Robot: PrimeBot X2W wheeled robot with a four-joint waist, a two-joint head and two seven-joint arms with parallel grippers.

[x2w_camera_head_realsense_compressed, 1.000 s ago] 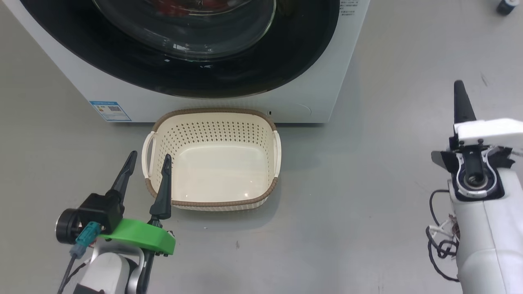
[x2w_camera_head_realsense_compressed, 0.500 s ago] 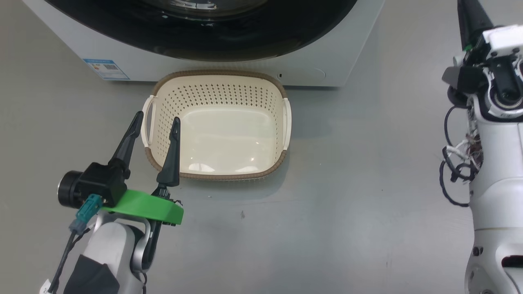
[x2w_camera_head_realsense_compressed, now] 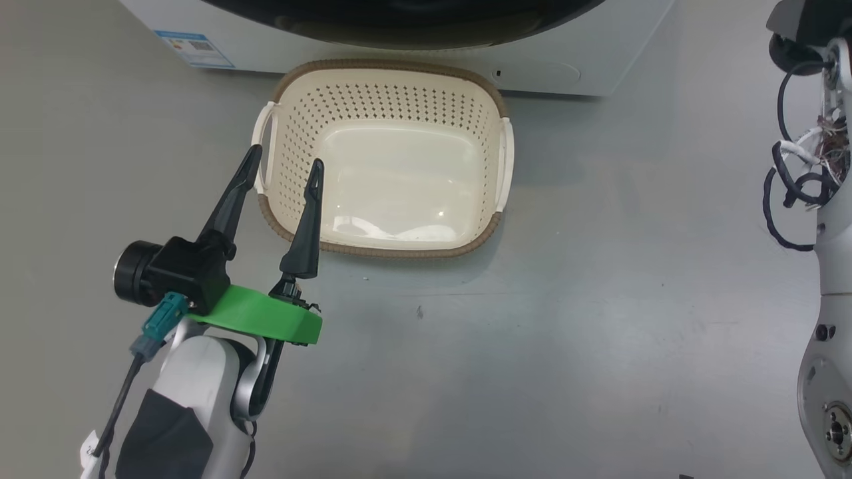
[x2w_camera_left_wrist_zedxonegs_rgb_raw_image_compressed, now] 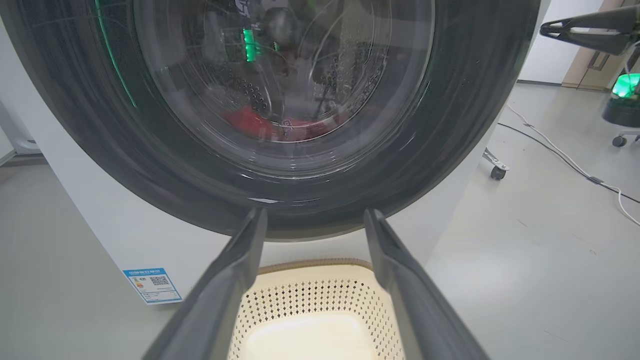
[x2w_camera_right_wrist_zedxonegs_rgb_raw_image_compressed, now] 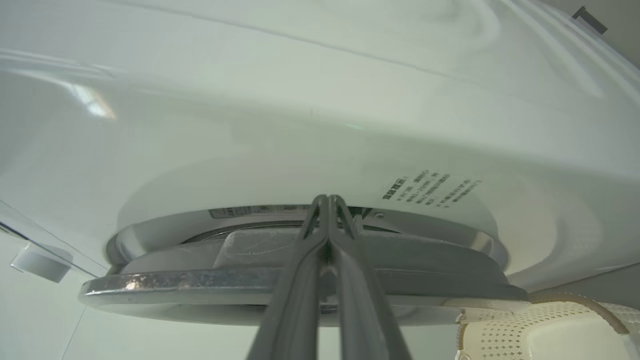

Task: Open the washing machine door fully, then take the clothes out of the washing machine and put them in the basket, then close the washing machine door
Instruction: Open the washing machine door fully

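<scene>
A: Head view: left hand gapes empty above the basket rim, by the washing machine.

B: Left wrist: clothes behind the washing machine door. Right wrist: right hand, pinched shut, empty, at its edge; could slip off.

You're looking at a left gripper showing two long, tapering dark fingers above a bright green bracket, a black camera housing and a teal plug. The white right arm is trailing looped black cables.

Left pincer splayed, right pincer closed
</scene>
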